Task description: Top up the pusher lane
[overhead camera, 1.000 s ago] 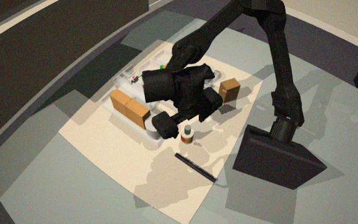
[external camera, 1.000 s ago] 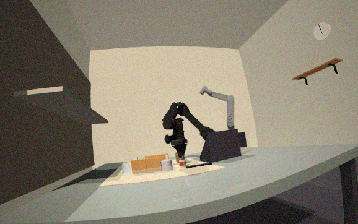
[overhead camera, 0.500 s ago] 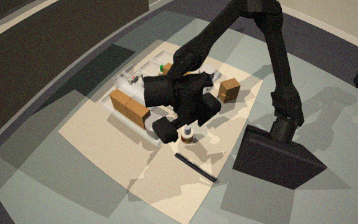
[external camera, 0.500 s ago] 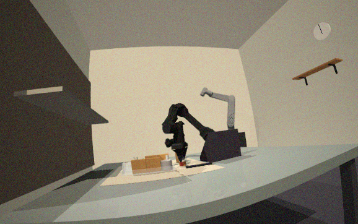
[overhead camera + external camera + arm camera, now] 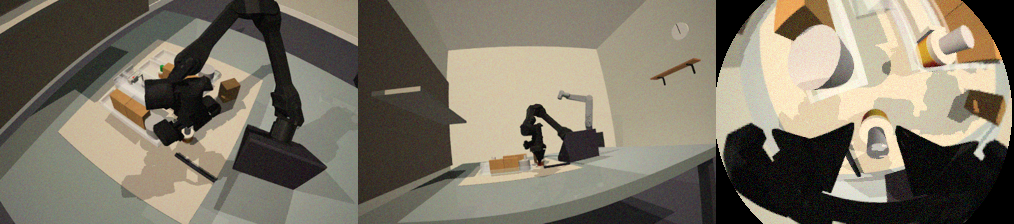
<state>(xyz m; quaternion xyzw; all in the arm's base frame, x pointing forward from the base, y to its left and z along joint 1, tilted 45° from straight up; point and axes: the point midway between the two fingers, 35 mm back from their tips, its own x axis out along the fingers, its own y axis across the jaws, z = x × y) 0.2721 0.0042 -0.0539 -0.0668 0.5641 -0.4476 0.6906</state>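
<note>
The gripper (image 5: 183, 126) (image 5: 540, 162) (image 5: 874, 127) is part-way open, its 2 dark fingers set around the loose jar (image 5: 187, 137) (image 5: 540, 164) (image 5: 874, 132) with a narrow gap visible on each side in the wrist view, so it does not grip the jar. That jar stands upright on the pale mat (image 5: 93, 136) (image 5: 482, 180) (image 5: 903, 91), outside the lanes; it has a grey cap, a white shoulder and an orange-red and brown body. The matching jar (image 5: 933, 51), grey-capped as well, stands at the front of its lane, just behind the low front stop (image 5: 956, 67); the arm hides it from above. The near tray (image 5: 131, 131) (image 5: 838, 92) holds a row of 2 brown boxes (image 5: 127, 106) (image 5: 503, 164) (image 5: 791, 22), with 1 grey cylinder (image 5: 151, 122) (image 5: 524, 165) (image 5: 815, 57) in front of them. Farther over, another lane holds brown boxes and a second grey cylinder (image 5: 207, 71), partly covered by the arm; 1 small green-capped item (image 5: 161, 71) is beside those boxes. A separate brown box (image 5: 229, 90) (image 5: 986, 107) stands on the mat, apart from the trays. A black bar (image 5: 196, 167) (image 5: 557, 165) (image 5: 852, 161) lies near the loose jar, not touching it.
</note>
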